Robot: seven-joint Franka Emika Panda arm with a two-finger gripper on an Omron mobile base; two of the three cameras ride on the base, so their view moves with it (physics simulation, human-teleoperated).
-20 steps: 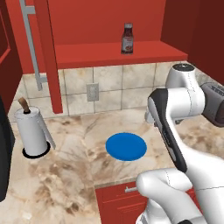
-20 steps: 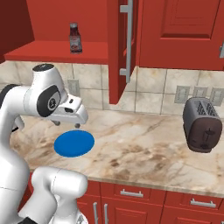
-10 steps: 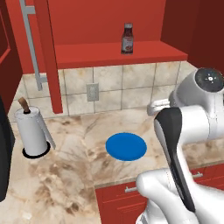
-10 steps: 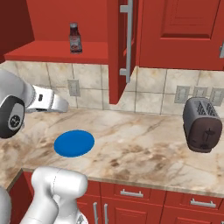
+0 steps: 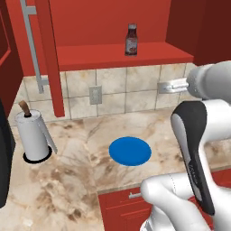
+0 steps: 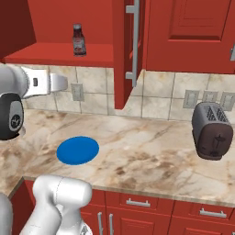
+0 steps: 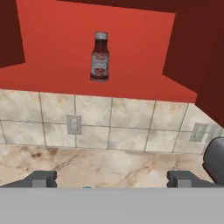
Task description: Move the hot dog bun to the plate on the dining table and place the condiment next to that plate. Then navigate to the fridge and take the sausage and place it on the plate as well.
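Hand view looks at the condiment (image 7: 99, 56) standing upright on a red shelf (image 7: 131, 85) above the tiled wall, well ahead of the gripper (image 7: 111, 179), whose jaws are spread wide with nothing between them. Left base view has a blue plate (image 5: 130, 150) on the counter (image 5: 81, 180) below the shelf, a paper towel roll (image 5: 31, 136) well to its left

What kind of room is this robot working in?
It looks like a home kitchen: a marble counter with a toaster on it, a tiled backsplash with wall outlets, red cabinets, and a paper towel roll.
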